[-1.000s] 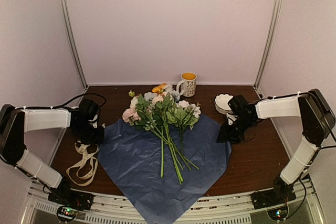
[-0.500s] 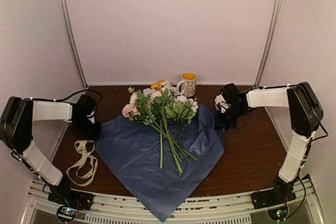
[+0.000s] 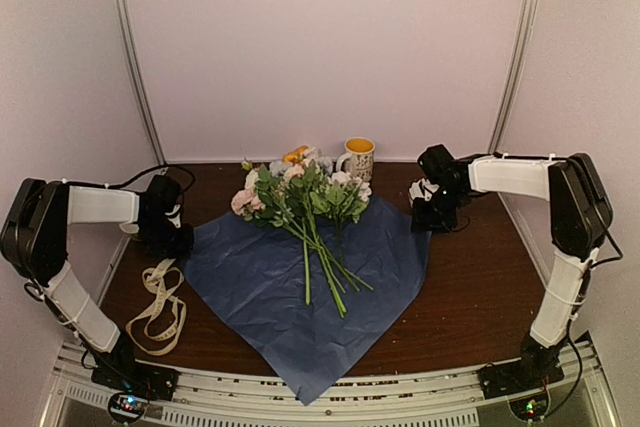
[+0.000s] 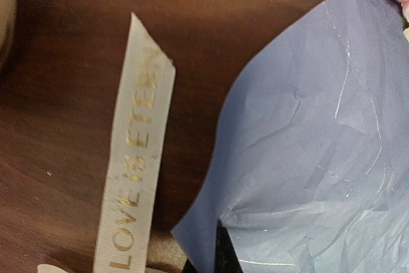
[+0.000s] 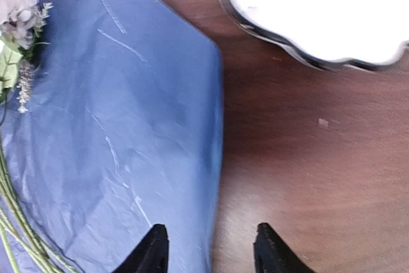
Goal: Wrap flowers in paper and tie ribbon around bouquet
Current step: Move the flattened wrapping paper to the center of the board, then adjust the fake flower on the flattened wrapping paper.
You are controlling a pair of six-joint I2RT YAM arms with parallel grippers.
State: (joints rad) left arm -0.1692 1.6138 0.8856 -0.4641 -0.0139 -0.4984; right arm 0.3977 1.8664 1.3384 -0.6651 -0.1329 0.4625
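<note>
Blue crinkled paper [image 3: 270,292], long-stemmed flowers [image 3: 300,195], flat lettered ribbon [image 4: 137,158]

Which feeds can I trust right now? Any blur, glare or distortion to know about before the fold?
Top external: evenly lit, but wide-angle bowing curves the frame poles. Left wrist: soft overall, yet the ribbon lettering still reads, and the paper creases catch light. Right wrist: the white dish is blown out, with no surface detail, and the wood beside it looks slightly smeared.
</note>
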